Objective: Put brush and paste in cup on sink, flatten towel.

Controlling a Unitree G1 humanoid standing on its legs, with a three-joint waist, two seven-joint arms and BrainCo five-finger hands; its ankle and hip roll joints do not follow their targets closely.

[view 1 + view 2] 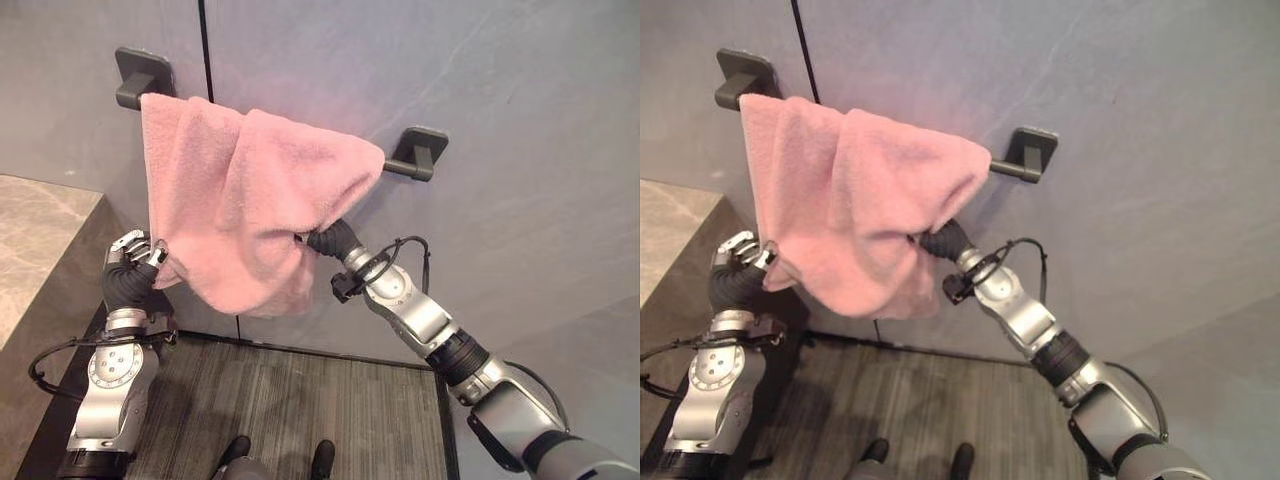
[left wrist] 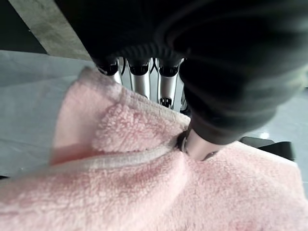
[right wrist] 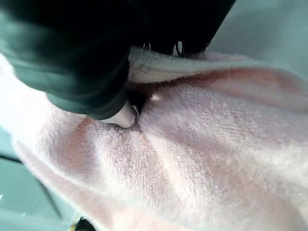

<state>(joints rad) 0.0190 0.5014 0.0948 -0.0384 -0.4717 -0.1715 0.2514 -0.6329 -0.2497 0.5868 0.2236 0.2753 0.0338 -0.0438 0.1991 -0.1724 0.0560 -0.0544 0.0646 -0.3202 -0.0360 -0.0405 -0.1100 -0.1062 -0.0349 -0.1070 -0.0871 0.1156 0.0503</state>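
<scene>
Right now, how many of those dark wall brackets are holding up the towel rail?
2. One bracket sits at the rail's left end, just above the pink towel's corner; the other bracket is at the right end, where the bare rail emerges. The towel covers the rail between them, so another could be hidden.

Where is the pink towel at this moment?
In the left eye view the pink towel hangs bunched over the dark wall rail, toward its left end; the left hand pinches its lower left edge and the right hand reaches into its folds.
</scene>
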